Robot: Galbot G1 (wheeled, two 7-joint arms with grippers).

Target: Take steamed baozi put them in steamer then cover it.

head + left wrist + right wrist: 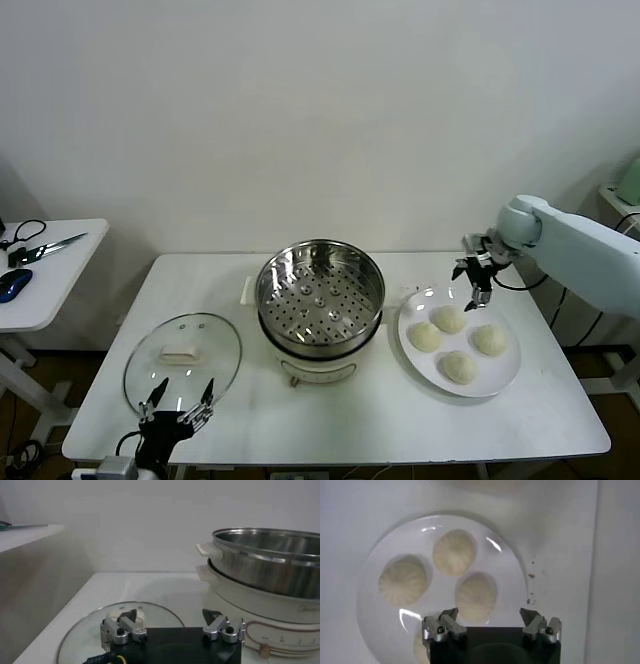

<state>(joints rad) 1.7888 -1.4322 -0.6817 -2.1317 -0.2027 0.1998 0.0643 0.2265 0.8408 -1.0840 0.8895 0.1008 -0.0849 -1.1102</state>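
The steamer (320,290), a shiny steel pot with a perforated tray on a white base, stands mid-table with nothing inside. Several cream-white steamed baozi (448,318) lie on a white plate (508,372) to its right. My right gripper (475,280) hovers open over the plate's far edge. In the right wrist view the right gripper (488,615) is above one baozi (475,596), with nothing between its fingers. The glass lid (182,358) lies flat to the left of the steamer. My left gripper (180,405) waits open at the lid's near edge, also seen as the left gripper (171,615) in the left wrist view.
The white table (380,420) ends just in front of the left gripper. A side table at far left carries scissors (45,247) and a blue mouse (14,284). In the left wrist view the steamer (270,555) rises beside the lid (85,630).
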